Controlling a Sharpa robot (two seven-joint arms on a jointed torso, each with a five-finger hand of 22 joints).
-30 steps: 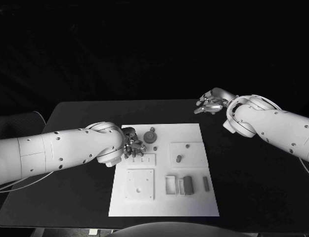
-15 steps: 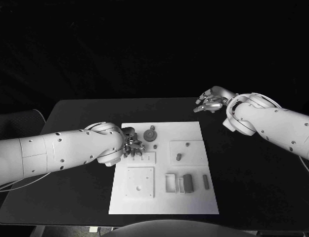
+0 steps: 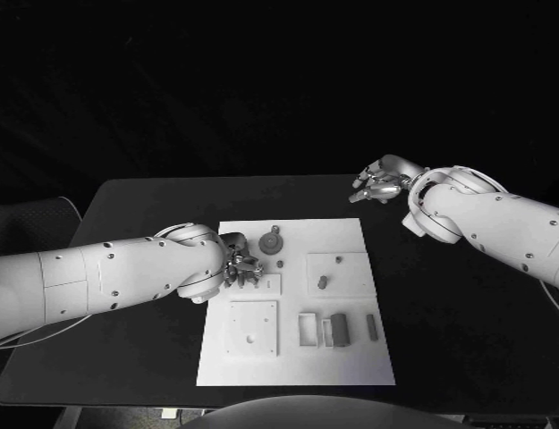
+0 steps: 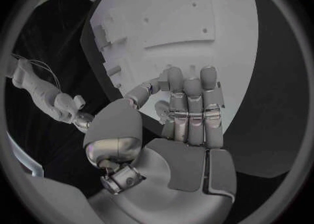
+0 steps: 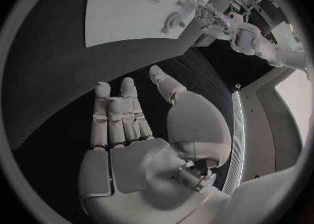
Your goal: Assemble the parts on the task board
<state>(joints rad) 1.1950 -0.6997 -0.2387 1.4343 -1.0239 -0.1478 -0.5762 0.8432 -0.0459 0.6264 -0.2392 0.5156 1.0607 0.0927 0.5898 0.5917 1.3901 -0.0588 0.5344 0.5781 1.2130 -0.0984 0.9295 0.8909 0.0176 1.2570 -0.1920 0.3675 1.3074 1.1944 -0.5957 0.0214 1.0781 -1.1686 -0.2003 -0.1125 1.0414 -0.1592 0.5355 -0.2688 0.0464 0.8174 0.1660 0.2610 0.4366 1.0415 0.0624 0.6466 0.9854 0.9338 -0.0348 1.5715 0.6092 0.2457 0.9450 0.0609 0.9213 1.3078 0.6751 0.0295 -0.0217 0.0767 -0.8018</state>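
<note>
The white task board lies in the middle of the black table. My left hand hovers over its left edge, beside a small raised plate with pegs. In the left wrist view the left hand has its fingers stretched out over the board, and I see a small grey part pinched between them and the thumb. My right hand hangs over the bare table behind the board's far right corner. Its fingers are spread and empty. A round grey part stands near the board's far edge.
A square plate on the board carries a short peg. A larger square plate sits at the front left. Dark blocks stand beside a slim bar at the front right. Black table surrounds the board.
My left hand has crept slightly nearer along the board's left edge. The right hand has barely moved.
</note>
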